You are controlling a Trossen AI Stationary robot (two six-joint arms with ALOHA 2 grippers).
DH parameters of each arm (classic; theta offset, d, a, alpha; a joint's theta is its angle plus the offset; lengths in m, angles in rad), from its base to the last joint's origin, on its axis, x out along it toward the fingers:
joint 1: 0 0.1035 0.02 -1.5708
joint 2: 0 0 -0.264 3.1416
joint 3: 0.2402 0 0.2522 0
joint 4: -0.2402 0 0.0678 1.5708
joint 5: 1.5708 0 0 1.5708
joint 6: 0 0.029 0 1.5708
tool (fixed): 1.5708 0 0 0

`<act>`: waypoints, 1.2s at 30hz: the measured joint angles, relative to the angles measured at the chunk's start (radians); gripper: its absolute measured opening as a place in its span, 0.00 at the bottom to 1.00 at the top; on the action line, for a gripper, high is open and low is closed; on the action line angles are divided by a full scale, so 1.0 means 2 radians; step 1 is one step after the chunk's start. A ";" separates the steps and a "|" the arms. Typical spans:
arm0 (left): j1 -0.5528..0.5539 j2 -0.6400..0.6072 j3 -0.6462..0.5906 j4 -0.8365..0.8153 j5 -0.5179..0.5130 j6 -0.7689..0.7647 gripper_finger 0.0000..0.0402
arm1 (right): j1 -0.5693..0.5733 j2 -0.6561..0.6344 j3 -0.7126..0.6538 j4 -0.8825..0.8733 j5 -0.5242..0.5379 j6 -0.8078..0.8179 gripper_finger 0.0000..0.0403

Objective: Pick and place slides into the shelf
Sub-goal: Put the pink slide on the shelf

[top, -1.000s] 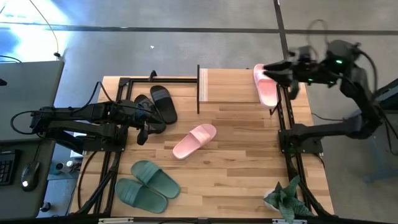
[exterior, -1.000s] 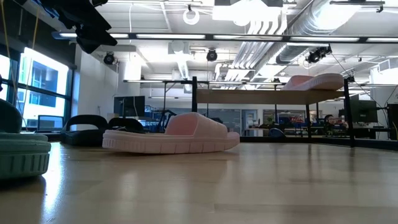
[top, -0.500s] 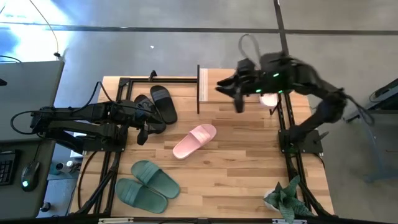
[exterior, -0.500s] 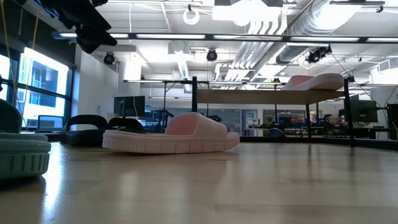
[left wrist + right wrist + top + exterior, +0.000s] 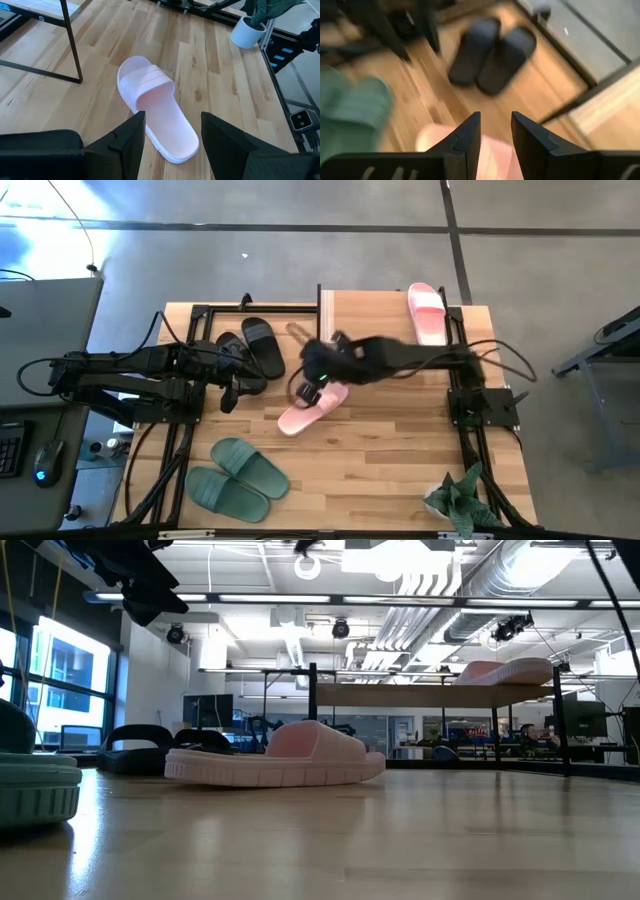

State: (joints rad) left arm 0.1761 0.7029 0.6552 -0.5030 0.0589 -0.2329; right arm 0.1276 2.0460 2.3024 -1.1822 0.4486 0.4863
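Note:
One pink slide [image 5: 312,407] lies sole down at the table's middle, also seen in the low view [image 5: 275,755]. Its mate [image 5: 427,313] lies on the right end of the shelf [image 5: 370,320]. My right gripper [image 5: 308,385] is moving open high above the middle slide, with the slide [image 5: 432,137] under its fingers. Two black slides [image 5: 250,350] lie at the far left. Two green slides [image 5: 235,475] lie at the near left. My left gripper [image 5: 235,375] waits open beside the black pair, facing the pink slide [image 5: 155,110].
A potted plant [image 5: 455,498] stands at the table's near right corner. The shelf's thin black legs [image 5: 313,720] stand on the far part of the table. Bare wood lies between the pink slide and the right edge.
My right gripper has swung away from the shelf's right end, toward the table's left and near side, and has sunk and tipped downward to well above the pink slide in the middle. Both pink slides stay where they were.

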 joint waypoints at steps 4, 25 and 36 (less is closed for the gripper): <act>0.000 0.000 0.000 0.000 0.000 0.000 0.44 | 0.016 0.047 0.000 -0.035 0.011 0.031 0.25; 0.000 0.000 0.000 0.000 0.000 0.000 0.44 | 0.020 0.182 -0.001 -0.115 0.003 0.093 0.25; 0.000 0.000 0.000 0.000 0.000 0.000 0.44 | 0.014 0.185 0.000 -0.083 0.014 0.084 0.46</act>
State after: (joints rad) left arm 0.1761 0.7029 0.6552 -0.5034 0.0589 -0.2329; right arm 0.1558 2.4161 2.3016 -1.3480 0.4773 0.6544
